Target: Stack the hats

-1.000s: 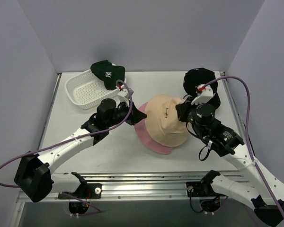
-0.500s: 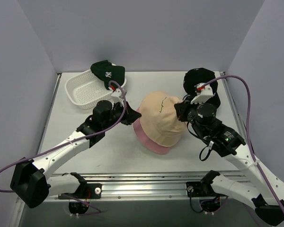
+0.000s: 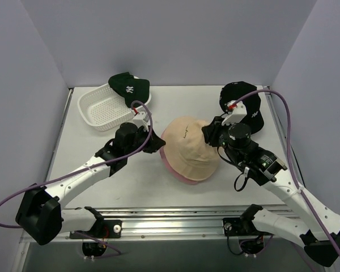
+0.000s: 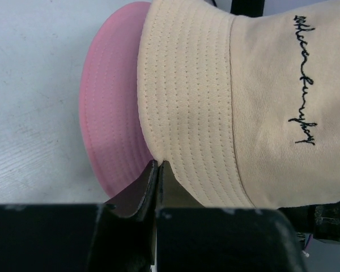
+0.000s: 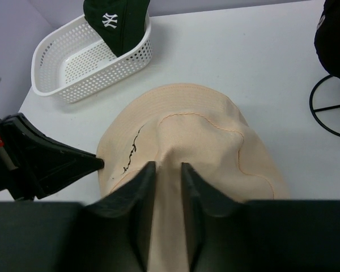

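Sitting half over the rim of your white mesh basket (image 3: pixel 97 110), back left on the table (image 3: pixel 130 181), is the dark green cap (image 3: pixel 129 88). The tan bucket hat (image 3: pixel 190 150), stitched cloth with black script, lies mid-table over the pink bucket hat (image 3: pixel 184 177). Your right claw (image 5: pixel 165 167) is opening to let go of the tan crown. Your left claw (image 4: pixel 157 165) is closed at the tan brim; whether it has caught any cloth is unclear.

You have four hats on the desk (image 3: pixel 175 102): one tan bucket hat (image 3: pixel 190 150), one pink bucket hat (image 4: pixel 110 113), one dark green cap (image 3: pixel 128 88), one black cap (image 3: pixel 241 93). You have one white basket (image 3: pixel 99 110).
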`<state>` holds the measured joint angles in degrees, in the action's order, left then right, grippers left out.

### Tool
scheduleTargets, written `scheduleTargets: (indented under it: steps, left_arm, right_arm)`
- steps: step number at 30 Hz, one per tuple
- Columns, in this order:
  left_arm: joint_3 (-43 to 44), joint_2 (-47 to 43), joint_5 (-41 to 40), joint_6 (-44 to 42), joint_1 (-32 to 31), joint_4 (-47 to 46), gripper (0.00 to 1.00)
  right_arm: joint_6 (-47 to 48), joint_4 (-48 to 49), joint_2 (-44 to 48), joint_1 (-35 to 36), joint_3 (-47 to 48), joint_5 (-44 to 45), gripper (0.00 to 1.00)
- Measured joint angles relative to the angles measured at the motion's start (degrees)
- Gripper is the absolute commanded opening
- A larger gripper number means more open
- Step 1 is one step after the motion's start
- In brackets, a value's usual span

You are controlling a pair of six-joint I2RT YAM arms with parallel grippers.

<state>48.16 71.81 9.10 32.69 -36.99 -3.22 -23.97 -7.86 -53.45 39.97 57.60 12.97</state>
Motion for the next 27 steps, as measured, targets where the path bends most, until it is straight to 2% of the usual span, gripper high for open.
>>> scheduleTargets:
  steps: [2,3,6,12,17,20,23,27]
  left_arm:
    - [-1.05,0.98,-0.22,0.13,0.28,-0.07,0.02]
    - [-1.49,1.42,-0.24,0.15,0.44,-0.15,0.02]
    - [-2.71,3.04,-0.28,0.33,0.92,-0.46,0.02]
    - [-3.34,4.26,-0.31,0.76,1.11,-1.29,0.02]
    - [-3.34,4.98,-0.31,0.79,1.16,-2.12,0.02]
    - [-3.34,5.42,-0.31,0.79,1.16,-2.16,0.02]
    - [-3.32,5.84,-0.33,0.76,1.16,-2.25,0.02]
    - [-3.32,5.99,-0.33,0.76,1.16,-2.29,0.02]
  right_arm:
    - [-0.11,0.31,0.11,0.00,0.00,0.52,0.37]
    - [-0.04,0.35,0.24,0.00,0.00,0.72,0.45]
    - [-0.31,0.61,1.09,0.00,0.00,1.40,0.56]
    - [-0.90,-0.57,2.14,-2.16,3.58,3.65,0.61]
    - [-3.02,0.11,1.92,-16.00,3.72,-3.67,0.61]
    - [-4.22,0.94,0.39,-25.94,1.79,-12.13,0.61]
    - [-6.10,2.56,0.46,-34.47,-3.80,-20.35,0.61]
    - [-8.33,5.57,2.80,-41.62,-14.03,-29.09,0.58]
